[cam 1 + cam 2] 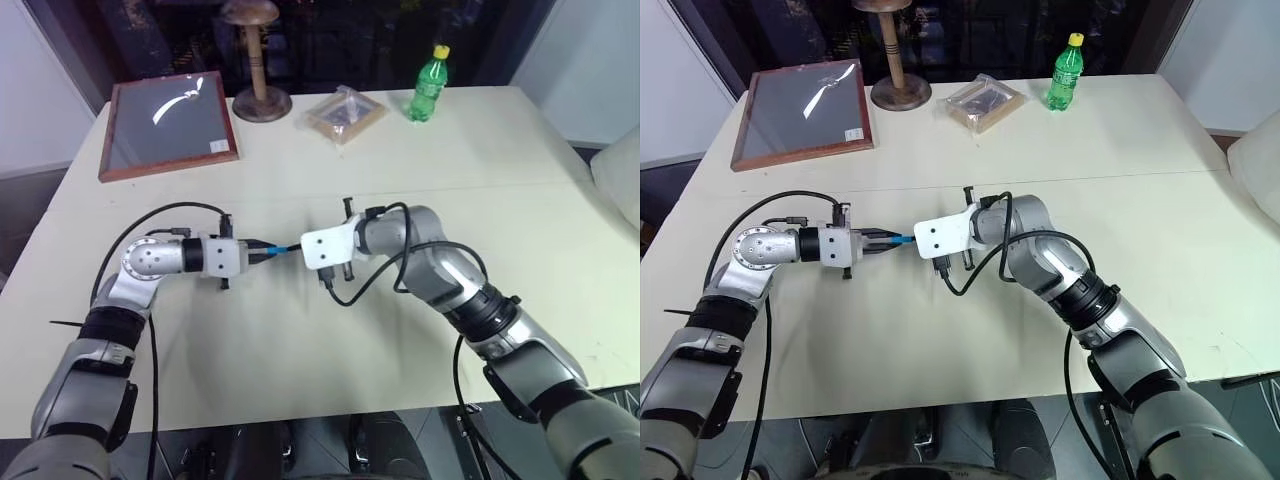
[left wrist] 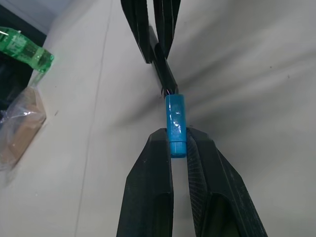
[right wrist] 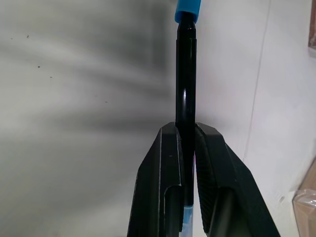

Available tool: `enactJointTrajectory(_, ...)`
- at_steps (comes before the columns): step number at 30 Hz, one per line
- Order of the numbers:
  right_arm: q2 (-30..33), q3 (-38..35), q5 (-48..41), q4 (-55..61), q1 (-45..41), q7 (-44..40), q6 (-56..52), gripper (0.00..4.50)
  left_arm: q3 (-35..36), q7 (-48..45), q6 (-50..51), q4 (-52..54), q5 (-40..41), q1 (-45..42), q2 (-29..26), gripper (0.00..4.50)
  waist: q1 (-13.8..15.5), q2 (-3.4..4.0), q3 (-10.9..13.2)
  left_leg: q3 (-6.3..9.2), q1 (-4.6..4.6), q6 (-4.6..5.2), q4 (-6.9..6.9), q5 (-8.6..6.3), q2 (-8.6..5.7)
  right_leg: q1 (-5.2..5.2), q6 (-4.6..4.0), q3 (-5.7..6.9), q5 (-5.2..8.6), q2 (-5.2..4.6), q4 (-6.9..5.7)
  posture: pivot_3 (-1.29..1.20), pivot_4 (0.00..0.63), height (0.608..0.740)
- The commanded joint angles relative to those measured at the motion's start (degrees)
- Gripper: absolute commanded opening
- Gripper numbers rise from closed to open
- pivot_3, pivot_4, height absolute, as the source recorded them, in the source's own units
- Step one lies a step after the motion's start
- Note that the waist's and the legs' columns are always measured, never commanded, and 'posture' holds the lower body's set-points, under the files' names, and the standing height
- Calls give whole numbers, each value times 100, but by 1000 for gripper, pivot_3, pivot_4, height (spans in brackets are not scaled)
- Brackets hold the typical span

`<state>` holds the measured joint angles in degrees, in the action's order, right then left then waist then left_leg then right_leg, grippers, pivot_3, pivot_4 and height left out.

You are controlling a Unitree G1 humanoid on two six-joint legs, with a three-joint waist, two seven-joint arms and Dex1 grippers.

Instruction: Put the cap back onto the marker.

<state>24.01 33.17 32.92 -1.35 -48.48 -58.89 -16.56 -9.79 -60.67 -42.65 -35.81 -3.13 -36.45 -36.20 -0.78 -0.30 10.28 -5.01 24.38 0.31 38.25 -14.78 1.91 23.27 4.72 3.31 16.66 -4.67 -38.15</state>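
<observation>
Above the table (image 1: pixel 300 380) we held the cap (image 2: pixel 176 123) clamped in our left gripper (image 2: pixel 177 143) and the marker (image 3: pixel 186 89) pinched in our right gripper (image 3: pixel 186 131), cap already meeting the marker's tip, apparently needing only a final push.

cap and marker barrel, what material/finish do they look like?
The cap: looks like glossy light-blue plastic, with small highlights on its smooth surface. The marker: smooth, shiny black barrel with a long bright reflection running down it, probably plastic, though lacquered metal can't be ruled out by look.
</observation>
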Motion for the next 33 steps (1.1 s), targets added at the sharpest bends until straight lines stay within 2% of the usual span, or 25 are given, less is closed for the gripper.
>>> enactJointTrajectory(1, -115, 24, 25, 137, -190, 13, 121, 35, 35, 249, 39, 96, -90, -198, -33, 0, 0, 0, 0, 0, 0, 0, 0, 0, 0, 0, 0, 0, 0, 0, 0, 0, 150, 740)
enactJointTrajectory(17, -209, 14, 257, 354, -205, -88, -54, 35, 32, 996, 136, -6, -469, -282, 66, 0, -2, 0, 0, 0, 0, 0, 0, 0, 0, 0, 0, 0, 0, 0, -1, 0, 150, 740)
enactJointTrajectory(33, -209, 24, 308, 521, -145, -91, -155, 35, 107, 866, -221, 51, -59, -265, -25, 0, -3, 0, 0, 0, 0, 0, 0, 0, 0, 0, 0, 0, 0, 0, -1, 0, 150, 740)
